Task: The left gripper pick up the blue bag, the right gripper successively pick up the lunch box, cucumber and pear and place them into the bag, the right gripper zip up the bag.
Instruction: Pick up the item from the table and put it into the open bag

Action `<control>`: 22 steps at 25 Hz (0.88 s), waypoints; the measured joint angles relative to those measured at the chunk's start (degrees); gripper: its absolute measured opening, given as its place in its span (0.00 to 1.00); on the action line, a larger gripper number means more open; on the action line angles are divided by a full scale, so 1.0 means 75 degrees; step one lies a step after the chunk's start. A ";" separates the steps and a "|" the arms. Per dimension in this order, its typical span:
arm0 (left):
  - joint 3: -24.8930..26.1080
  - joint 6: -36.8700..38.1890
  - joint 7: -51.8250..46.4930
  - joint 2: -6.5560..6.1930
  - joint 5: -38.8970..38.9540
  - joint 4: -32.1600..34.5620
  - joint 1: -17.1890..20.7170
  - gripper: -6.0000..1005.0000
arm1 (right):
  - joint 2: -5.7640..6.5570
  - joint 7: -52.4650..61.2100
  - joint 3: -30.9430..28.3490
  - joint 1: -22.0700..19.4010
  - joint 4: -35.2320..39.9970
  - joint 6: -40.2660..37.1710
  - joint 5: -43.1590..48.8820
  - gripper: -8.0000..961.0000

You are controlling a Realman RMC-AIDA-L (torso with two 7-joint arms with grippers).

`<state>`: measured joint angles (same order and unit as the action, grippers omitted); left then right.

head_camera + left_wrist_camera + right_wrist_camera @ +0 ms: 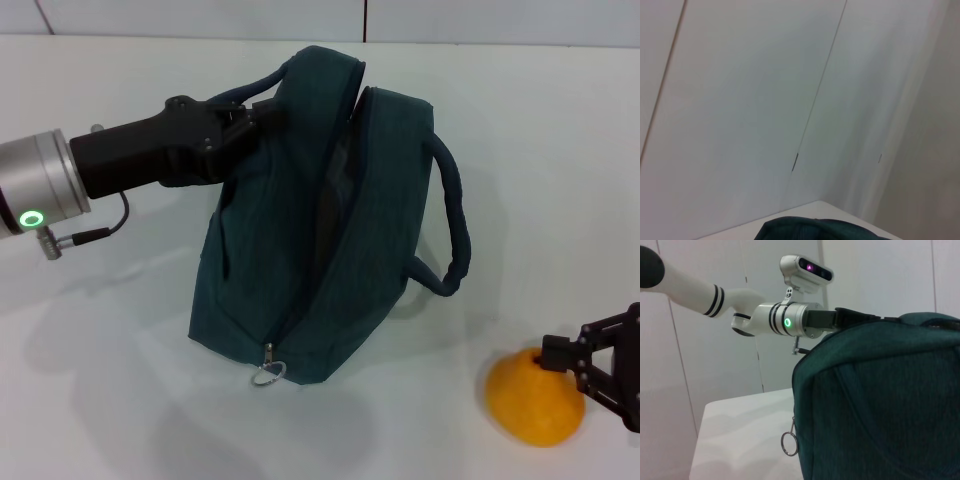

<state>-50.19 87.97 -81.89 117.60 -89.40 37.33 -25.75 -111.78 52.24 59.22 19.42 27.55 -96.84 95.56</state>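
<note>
White table (120, 400), right end effector (600, 372) at pear (534, 396).

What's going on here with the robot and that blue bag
The left gripper holds the blue bag up by one handle on the white table, zipper open along the top. The right gripper is down at the pear, its fingers nearly closed at its top. No lunch box or cucumber shows on the table; whether they are inside the bag cannot be seen.
</note>
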 joint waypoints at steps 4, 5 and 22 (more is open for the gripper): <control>0.0007 0.0000 0.0004 0.0000 -0.0001 -0.0016 -0.0002 0.04 | -0.0007 0.0003 0.0002 0.0048 0.0060 -0.0006 0.0080 0.04; 0.0007 0.0000 0.0004 0.0000 -0.0003 -0.0016 -0.0002 0.04 | 0.0000 0.0000 -0.0006 0.0060 0.0073 -0.0028 0.0101 0.04; 0.0041 0.0022 0.0263 -0.0001 -0.0011 0.0001 0.0038 0.04 | -0.0361 -0.0596 -0.1929 0.0390 0.0081 -0.1211 -0.0458 0.04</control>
<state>-49.89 88.14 -79.91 117.59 -89.48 37.34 -25.46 -114.49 47.78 44.75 22.34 28.16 -105.92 92.13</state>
